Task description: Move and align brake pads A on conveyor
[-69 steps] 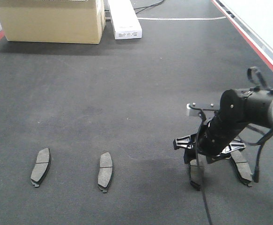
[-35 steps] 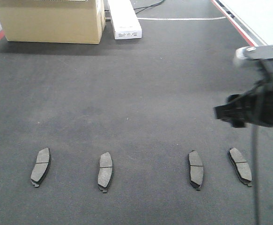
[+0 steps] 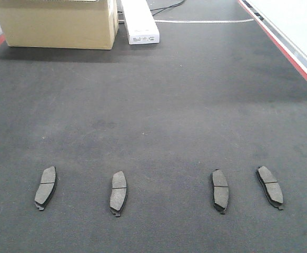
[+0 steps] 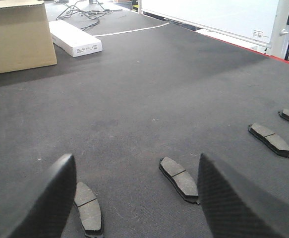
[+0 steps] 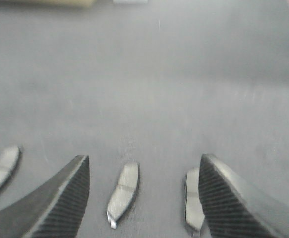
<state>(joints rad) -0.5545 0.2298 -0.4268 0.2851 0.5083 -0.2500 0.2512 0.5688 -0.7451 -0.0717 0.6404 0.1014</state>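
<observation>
Since the earlier frames the right arm has left the front view; half a second ago it was raised at the right side, and one second ago it was low over the two right pads. Now the four brake pads A lie alone on the conveyor (image 3: 153, 105), in one row near the front edge of the view: the far left pad (image 3: 46, 187), the second pad (image 3: 118, 193), the third pad (image 3: 220, 190) and the far right pad (image 3: 269, 187). All four lie flat, each with its long side pointing away from the camera, and they are well apart from each other; the far right pad is turned a little compared with the others. The left gripper (image 4: 134, 198) hangs above the belt with its jaws spread wide and holds nothing. The right gripper (image 5: 142, 198) is also spread apart and empty; its picture is blurred. Further back, a cardboard box (image 3: 56, 23) and a white carton (image 3: 139, 21) stand on the belt. A red strip (image 3: 290, 47) runs along the right edge.
</observation>
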